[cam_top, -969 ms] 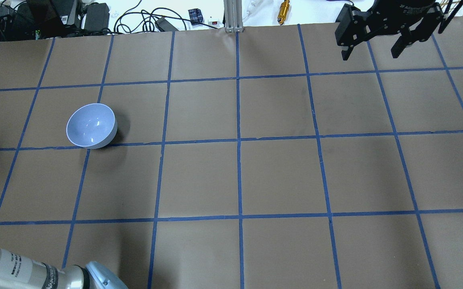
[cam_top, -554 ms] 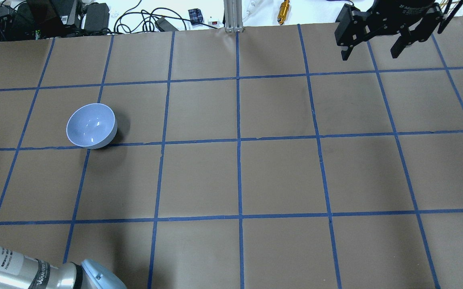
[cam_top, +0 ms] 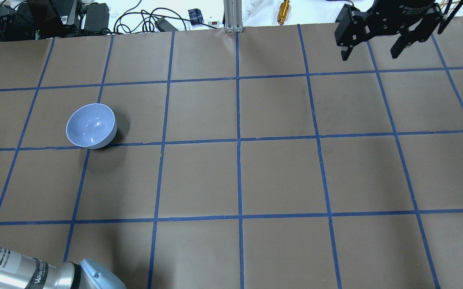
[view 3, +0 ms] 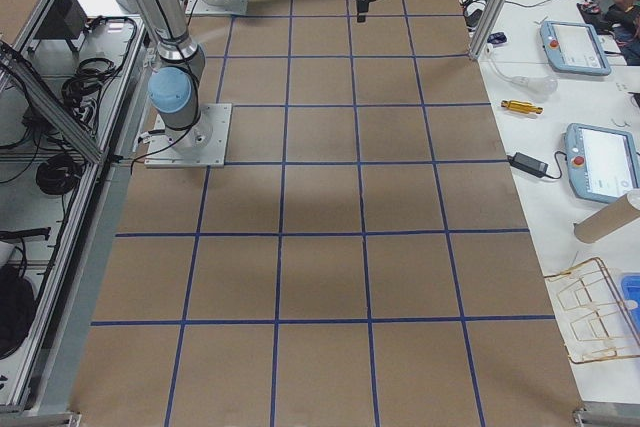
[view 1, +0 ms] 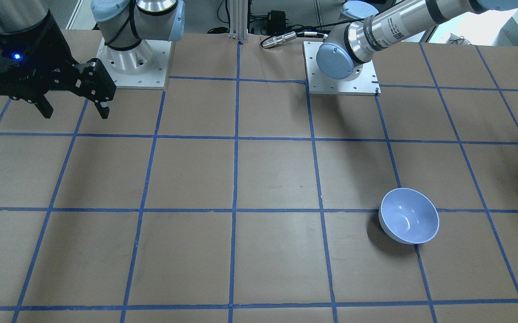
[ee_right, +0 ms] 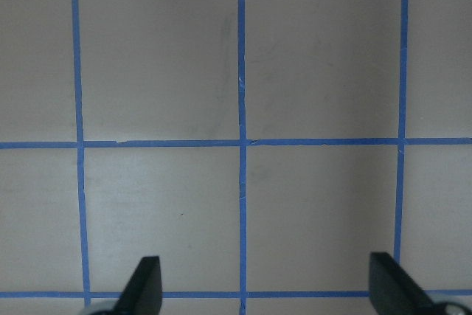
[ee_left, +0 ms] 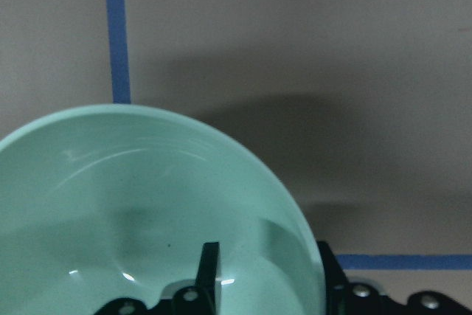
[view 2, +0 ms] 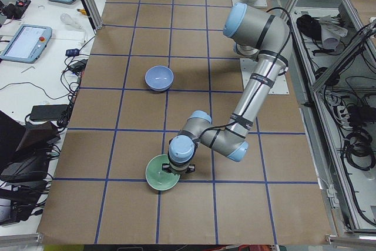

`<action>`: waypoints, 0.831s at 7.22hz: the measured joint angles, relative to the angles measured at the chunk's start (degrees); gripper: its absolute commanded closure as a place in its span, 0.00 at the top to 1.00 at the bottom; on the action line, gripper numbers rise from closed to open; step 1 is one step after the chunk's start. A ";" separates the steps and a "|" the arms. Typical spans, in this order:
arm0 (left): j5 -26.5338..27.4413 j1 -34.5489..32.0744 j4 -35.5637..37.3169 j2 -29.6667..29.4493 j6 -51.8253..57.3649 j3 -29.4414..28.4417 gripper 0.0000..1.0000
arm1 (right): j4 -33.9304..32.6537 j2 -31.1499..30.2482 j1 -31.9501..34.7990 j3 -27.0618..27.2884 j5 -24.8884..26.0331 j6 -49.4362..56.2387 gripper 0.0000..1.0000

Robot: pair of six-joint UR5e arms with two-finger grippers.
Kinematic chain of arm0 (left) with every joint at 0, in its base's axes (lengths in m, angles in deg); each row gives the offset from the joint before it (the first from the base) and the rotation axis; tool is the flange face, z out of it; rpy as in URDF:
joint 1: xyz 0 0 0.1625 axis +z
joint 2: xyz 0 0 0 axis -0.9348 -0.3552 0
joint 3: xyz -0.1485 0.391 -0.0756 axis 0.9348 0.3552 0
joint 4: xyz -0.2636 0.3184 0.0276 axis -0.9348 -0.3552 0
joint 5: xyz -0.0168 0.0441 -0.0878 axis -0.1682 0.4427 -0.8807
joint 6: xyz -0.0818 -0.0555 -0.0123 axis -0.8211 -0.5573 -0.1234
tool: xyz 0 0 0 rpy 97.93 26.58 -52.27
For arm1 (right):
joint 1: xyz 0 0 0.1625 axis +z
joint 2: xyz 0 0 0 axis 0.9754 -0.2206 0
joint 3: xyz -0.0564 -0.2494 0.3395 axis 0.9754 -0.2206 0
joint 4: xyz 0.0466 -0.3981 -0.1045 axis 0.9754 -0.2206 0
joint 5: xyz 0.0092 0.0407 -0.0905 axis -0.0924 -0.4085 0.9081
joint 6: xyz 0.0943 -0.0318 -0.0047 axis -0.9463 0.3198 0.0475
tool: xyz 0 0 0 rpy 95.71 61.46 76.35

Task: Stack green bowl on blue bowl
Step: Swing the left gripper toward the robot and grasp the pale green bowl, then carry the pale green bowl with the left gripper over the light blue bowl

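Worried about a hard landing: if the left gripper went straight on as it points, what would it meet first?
Probably the green bowl: the left gripper straddles its rim, so the finger inside would reach the bowl's inner wall before the table. Depth is unclear.

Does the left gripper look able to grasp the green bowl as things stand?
Probably yes: the left gripper is open astride the rim of the green bowl, one finger inside, one outside, nothing else between.

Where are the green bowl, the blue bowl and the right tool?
green bowl (ee_left: pixel 147 197): left wrist view, inner wall.
blue bowl (cam_top: pixel 91 126): overhead view, inside bottom.
right tool (cam_top: pixel 369 56): overhead view, midway between its fingertips.
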 measured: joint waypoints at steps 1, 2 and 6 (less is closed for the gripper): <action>-0.03 0.06 -1.27 0.90 -0.50 0.00 0.00 | 0.00 -0.01 0.00 0.00 0.00 -0.02 1.00; -0.05 -0.13 -4.25 2.66 -2.06 -0.02 0.00 | 0.00 -0.03 0.00 0.00 0.00 -0.04 1.00; -3.82 -8.20 -14.35 13.79 -14.76 1.07 0.00 | 0.00 -0.03 0.00 0.00 -0.09 -0.07 1.00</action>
